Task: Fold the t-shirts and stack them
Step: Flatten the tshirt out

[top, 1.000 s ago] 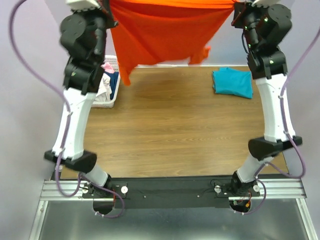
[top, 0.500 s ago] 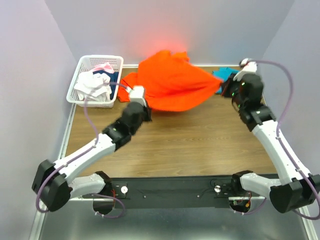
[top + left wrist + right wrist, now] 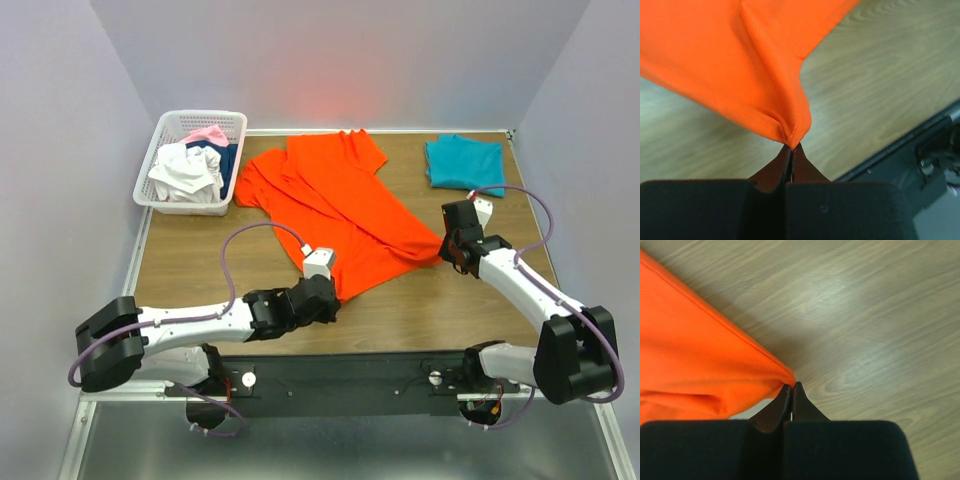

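The orange-red t-shirt [image 3: 335, 205] lies partly on the wooden table, collar end toward the back, hem toward me. My left gripper [image 3: 335, 293] is low over the table and shut on the hem's near-left corner; the left wrist view shows the fabric [image 3: 740, 60] pinched at the closed jaw tips [image 3: 791, 148]. My right gripper [image 3: 445, 250] is shut on the hem's right corner, with the fabric [image 3: 690, 360] seen at its tips [image 3: 791, 386]. A folded teal-blue t-shirt [image 3: 463, 163] lies at the back right.
A white basket [image 3: 163, 128] at the back left holds white, pink and navy shirts. The table's near edge and black base rail [image 3: 340, 375] run just nearer me than my left gripper. Bare wood shows between the orange shirt and the teal one.
Both arms came down from holding the orange-red shirt high in the air, swung it out over the table and drew back toward me. The shirt now lies partly on the table, its hem still held up.
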{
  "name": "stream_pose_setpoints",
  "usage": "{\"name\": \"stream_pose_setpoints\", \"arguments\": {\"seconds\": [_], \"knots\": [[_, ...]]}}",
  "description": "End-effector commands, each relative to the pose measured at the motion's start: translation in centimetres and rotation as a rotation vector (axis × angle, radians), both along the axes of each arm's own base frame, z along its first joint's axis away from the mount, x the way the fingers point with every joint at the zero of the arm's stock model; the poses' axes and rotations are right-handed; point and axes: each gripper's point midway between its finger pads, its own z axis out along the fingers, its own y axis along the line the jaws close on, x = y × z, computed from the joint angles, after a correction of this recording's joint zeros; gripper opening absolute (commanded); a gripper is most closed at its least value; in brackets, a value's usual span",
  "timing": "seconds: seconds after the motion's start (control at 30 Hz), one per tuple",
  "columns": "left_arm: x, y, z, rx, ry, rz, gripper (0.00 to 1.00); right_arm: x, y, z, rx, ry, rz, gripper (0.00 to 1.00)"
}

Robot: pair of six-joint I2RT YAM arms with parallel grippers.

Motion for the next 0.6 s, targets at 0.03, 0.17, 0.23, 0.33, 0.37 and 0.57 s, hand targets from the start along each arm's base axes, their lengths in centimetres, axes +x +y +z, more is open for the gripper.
{"name": "stream_pose_setpoints", "arguments": {"seconds": [0.03, 0.17, 0.23, 0.33, 0.37, 0.57], "knots": [[-3.4, -2.2, 4.8, -0.106, 0.013, -0.043, 0.00, -0.2, -2.9, 3.0, -0.113, -0.040, -0.120, 0.01], [-4.3, -1.0, 7.3, -0.092, -0.012, -0.021, 0.00, 0.3, -2.4, 6.8, -0.079, -0.114, -0.102, 0.01], [-5.2, -0.3, 7.2, -0.088, 0.010, -0.037, 0.00, -0.5, -1.9, 7.2, -0.034, -0.136, -0.074, 0.01], [-7.6, -0.8, 6.5, -0.102, 0.044, -0.132, 0.00, -2.3, -2.6, 6.3, -0.049, -0.112, -0.088, 0.01], [-8.4, -1.0, 6.3, -0.105, 0.063, -0.171, 0.00, -2.7, -2.7, 6.0, -0.041, -0.103, -0.116, 0.01], [-12.5, -1.5, 4.9, -0.069, 0.137, -0.316, 0.00, -4.3, -2.1, 4.5, 0.015, -0.014, -0.154, 0.07]]}}
